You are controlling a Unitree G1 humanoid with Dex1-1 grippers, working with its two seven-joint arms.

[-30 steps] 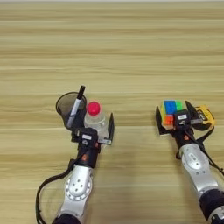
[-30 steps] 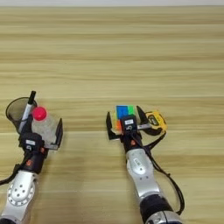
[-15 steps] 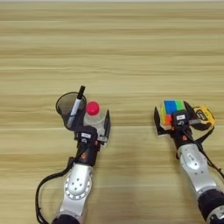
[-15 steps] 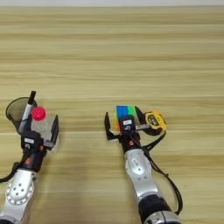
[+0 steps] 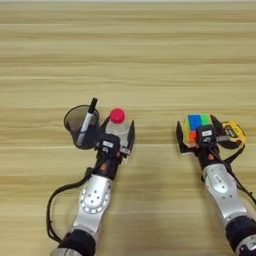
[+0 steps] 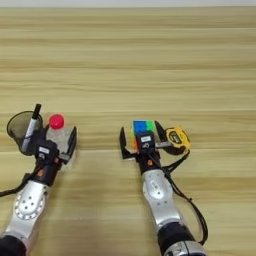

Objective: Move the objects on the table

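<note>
Your left gripper (image 5: 116,134) has its fingers apart around the small clear bottle (image 5: 118,125), beside the black mesh cup (image 5: 78,124) with its marker (image 5: 86,128). Your right gripper (image 5: 198,136) is spread around the puzzle cube (image 5: 195,127); the tape measure (image 5: 233,133) lies just right of it on the table (image 5: 128,60).

light-brown wooden table (image 5: 150,60), horizontal plank grain, even light
</note>
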